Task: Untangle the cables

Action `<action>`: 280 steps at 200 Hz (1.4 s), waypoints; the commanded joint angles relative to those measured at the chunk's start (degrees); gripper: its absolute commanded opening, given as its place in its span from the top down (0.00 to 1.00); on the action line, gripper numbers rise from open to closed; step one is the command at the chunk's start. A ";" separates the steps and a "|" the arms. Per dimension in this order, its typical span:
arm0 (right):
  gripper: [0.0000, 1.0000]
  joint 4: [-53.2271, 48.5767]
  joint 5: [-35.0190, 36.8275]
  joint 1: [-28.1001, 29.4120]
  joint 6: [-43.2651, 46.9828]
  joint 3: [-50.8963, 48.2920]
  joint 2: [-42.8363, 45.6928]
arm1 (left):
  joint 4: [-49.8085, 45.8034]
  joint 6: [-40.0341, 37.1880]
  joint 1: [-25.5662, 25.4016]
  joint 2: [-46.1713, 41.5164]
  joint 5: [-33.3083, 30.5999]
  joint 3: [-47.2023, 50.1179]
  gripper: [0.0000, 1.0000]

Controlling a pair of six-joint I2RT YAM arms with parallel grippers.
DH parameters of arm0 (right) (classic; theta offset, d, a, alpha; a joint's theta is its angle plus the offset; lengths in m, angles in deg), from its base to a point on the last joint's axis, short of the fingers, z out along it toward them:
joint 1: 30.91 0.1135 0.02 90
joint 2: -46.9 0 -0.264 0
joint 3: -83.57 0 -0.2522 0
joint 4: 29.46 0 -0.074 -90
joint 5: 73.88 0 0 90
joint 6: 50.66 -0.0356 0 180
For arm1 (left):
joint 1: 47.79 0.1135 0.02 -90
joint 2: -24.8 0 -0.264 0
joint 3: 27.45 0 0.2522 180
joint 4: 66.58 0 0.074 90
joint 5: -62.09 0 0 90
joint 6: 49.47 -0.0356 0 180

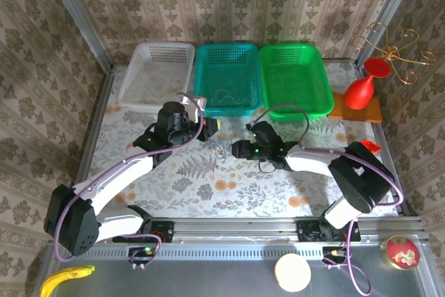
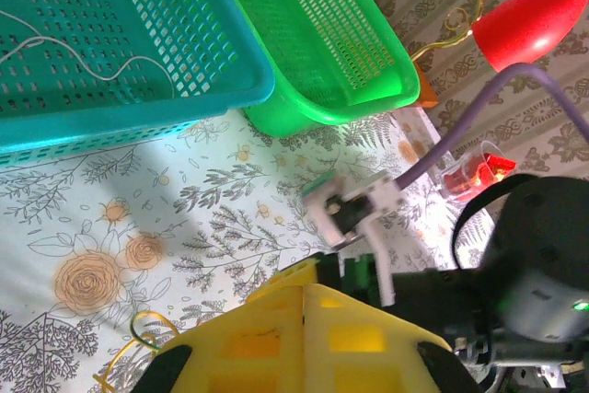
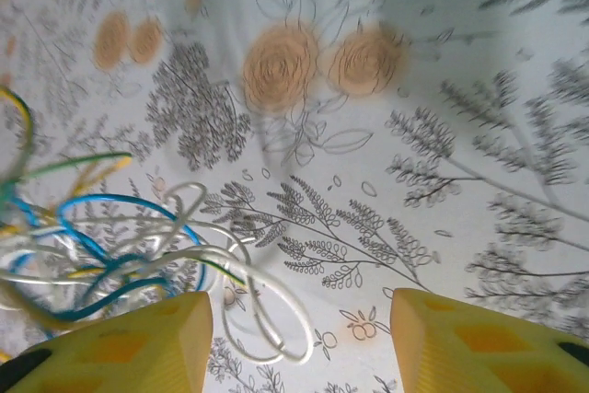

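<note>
The cables lie bunched on the floral tablecloth between the two grippers. In the right wrist view the cables are a tangle of white, blue, yellow and green cords at the left. A white loop reaches into the gap of my right gripper, which is open and touches nothing. From above, the right gripper sits just right of the bunch. My left gripper hovers above and behind it, and its yellow fingers are pressed together with nothing visible between them. A yellow cord curls at the lower left.
Three baskets line the back: white, teal holding a thin white cord, and green. A red vase stands on a wooden board at the right. Metal posts and papered walls close in the table.
</note>
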 commanded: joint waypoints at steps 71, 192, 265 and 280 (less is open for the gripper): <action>0.34 -2.00 -2.75 -1.66 -2.70 -1.12 14.18 | 3.74 2.09 -0.02 1.13 0.82 -0.76 1.00; 0.35 7.21 0.02 1.70 -6.33 5.87 -5.27 | 6.01 5.33 -0.46 1.23 2.79 -3.77 1.00; 0.37 7.73 7.67 1.35 -6.05 -0.25 -7.74 | 11.05 10.33 1.11 -0.69 5.81 -6.77 1.00; 0.37 7.84 7.96 1.13 -6.09 -1.19 -7.37 | 11.57 10.75 1.51 -1.20 5.91 -6.97 1.00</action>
